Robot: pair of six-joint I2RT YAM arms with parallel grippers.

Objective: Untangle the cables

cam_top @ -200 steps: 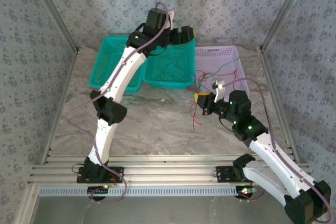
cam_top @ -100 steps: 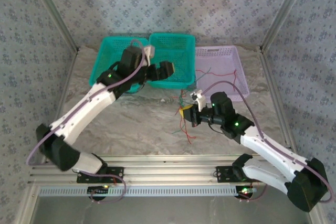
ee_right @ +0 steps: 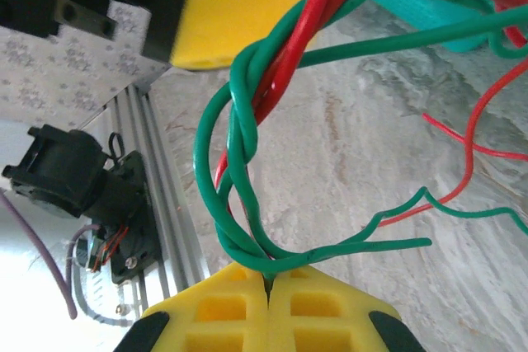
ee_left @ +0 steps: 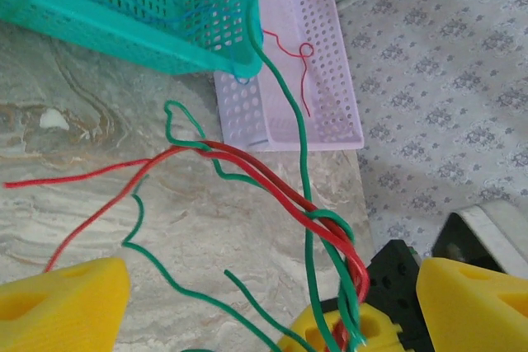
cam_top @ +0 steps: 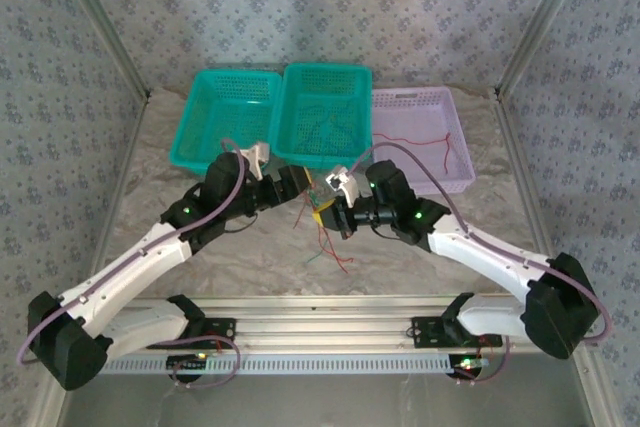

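left arm: I see it swung down from over the teal baskets [cam_top: 238, 74], left gripper [cam_top: 297, 184] now just beside the right gripper [cam_top: 325, 215] | right arm: I see it shifted left, from in front of the purple basket [cam_top: 410, 95] to in front of the middle teal basket [cam_top: 327, 69] | cables [cam_top: 322, 243]: bundle carried along, now dangling over mid-table [cam_top: 250, 259]

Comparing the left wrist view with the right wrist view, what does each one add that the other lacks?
Left wrist view: a teal basket, the purple basket with a loose red cable inside, and the left gripper open with strands between its fingers. Right wrist view: the right gripper shut on the twisted cables, plus the aluminium rail at the table's near edge. Shared: the twisted cables, red and green, above the marble table.
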